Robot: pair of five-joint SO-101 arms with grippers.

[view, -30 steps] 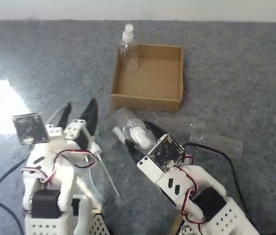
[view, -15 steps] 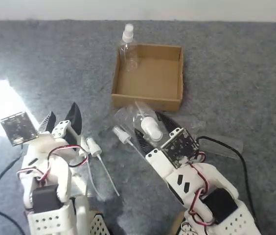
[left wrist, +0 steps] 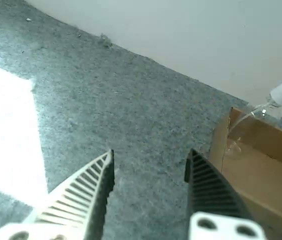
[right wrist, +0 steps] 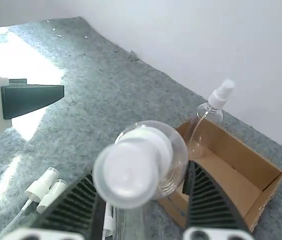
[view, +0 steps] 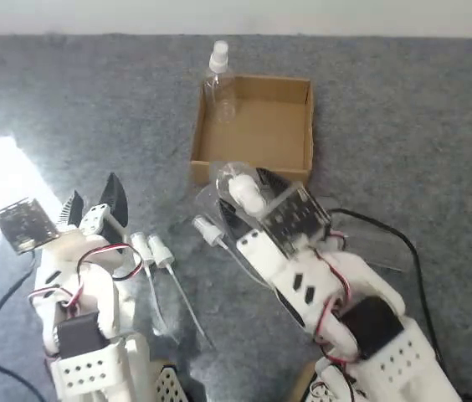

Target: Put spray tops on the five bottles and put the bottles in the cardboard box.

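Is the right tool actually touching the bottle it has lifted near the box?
Touching. The right wrist view shows the right tool closed against both sides of the bottle, with no gap on either side.

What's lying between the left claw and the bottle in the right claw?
Loose spray tops, seen in the high view: two side by side near the left claw, and a third top nearer the bottle.
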